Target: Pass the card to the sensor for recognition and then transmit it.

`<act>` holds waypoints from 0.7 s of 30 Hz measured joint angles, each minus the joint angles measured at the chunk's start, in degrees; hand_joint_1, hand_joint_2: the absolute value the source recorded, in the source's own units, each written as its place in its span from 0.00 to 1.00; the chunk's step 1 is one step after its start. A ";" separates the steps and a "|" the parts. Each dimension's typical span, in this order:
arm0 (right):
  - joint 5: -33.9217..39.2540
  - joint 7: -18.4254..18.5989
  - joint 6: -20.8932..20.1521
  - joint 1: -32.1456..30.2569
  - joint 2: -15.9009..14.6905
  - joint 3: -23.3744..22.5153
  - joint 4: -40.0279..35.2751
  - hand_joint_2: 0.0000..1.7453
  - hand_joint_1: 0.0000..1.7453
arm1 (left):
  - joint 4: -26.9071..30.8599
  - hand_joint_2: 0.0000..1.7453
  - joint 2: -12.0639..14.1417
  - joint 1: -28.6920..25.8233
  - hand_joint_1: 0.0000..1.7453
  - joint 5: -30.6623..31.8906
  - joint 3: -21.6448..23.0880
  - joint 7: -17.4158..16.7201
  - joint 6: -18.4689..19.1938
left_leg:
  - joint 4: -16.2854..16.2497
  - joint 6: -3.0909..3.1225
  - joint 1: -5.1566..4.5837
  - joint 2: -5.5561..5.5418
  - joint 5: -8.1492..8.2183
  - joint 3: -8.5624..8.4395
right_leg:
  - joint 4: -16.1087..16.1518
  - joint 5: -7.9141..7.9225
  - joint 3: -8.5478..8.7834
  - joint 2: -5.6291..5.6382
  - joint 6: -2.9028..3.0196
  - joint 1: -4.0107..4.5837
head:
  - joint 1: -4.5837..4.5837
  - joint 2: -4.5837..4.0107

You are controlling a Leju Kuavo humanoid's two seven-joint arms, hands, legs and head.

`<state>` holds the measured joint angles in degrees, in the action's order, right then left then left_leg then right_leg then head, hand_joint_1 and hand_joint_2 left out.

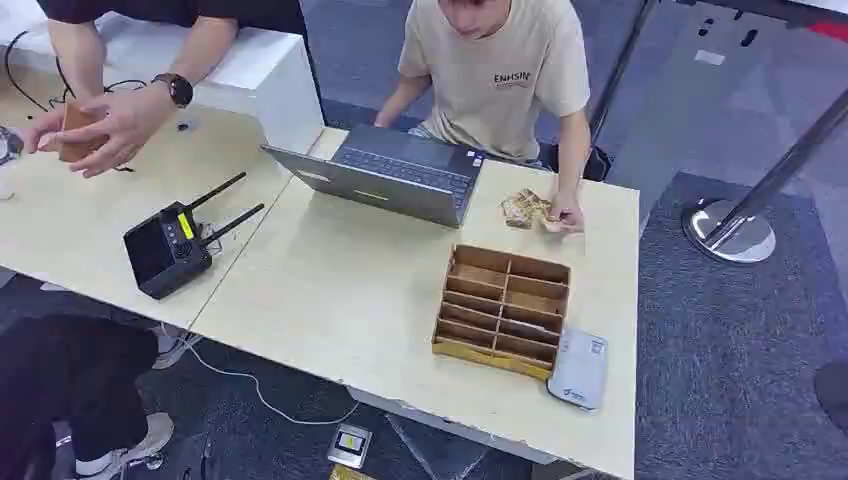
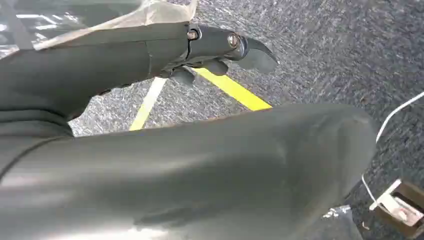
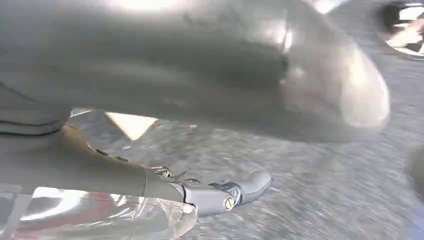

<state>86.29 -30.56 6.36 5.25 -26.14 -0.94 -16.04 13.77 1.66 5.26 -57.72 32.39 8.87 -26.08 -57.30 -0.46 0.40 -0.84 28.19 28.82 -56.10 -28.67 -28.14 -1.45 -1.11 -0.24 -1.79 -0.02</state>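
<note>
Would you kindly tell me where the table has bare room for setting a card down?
The widest bare patch lies between the black controller, the laptop and the wooden divider box. It is crowded at the far right, where a person's hand rests by some cards.

On the worktop [image 1: 330,290] before me, the tray [image 1: 502,310] is my landmark. The sensor [image 1: 578,368] lies just right of its near corner, at the near edge. Behind the tray sits the laptop [image 1: 385,178], and right of the laptop, behind the tray's far right corner, the cards [image 1: 525,208] lie under a person's hand [image 1: 566,218]. Well left of the tray rests the remote [image 1: 170,247]. My left hand [image 2: 220,50] and right hand [image 3: 220,192] hang over the floor.
</note>
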 joint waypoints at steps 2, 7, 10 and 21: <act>0.50 -0.37 0.00 0.05 -0.81 -0.85 0.00 0.00 0.00 | -0.22 0.00 0.07 0.14 0.00 -0.27 0.79 0.00 -0.17 | 0.00 0.00 0.00 0.00 0.00 0.00 | 0.00 0.00 0.00 0.00 0.00 0.00 | 0.00 0.00; -3.48 -5.01 -3.90 -0.27 -3.37 -2.60 -0.75 0.00 0.00 | -0.68 0.00 0.24 0.35 0.00 -0.40 2.02 0.04 -0.17 | 0.00 0.00 -0.04 -0.03 0.00 0.02 | 0.00 0.00 0.00 -0.01 0.00 -0.05 | 0.00 0.00; -19.92 -2.03 -0.58 -3.48 -5.66 -6.48 -8.22 0.00 0.00 | -0.96 0.00 0.39 0.36 0.00 -0.64 2.54 0.77 0.44 | 0.02 0.01 -0.01 -0.23 0.00 0.17 | -0.04 0.00 0.21 -0.11 -0.01 -0.01 | 0.04 0.00; -87.52 32.69 15.63 0.68 -1.01 -16.49 -68.26 1.00 0.00 | -1.77 0.00 1.03 0.84 0.00 2.81 5.34 0.66 1.29 | 0.03 -0.11 -0.16 -1.13 -0.44 0.24 | -0.29 0.02 0.03 -1.04 0.04 -0.18 | 0.02 0.00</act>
<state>-1.23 2.14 21.99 5.93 -27.15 -17.43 -84.30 12.00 2.69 6.10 -54.91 37.73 9.53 -24.79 -57.26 -0.57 0.25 -1.97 27.75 29.06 -56.39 -28.65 -28.10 -2.49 -1.07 -0.43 -1.77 -0.02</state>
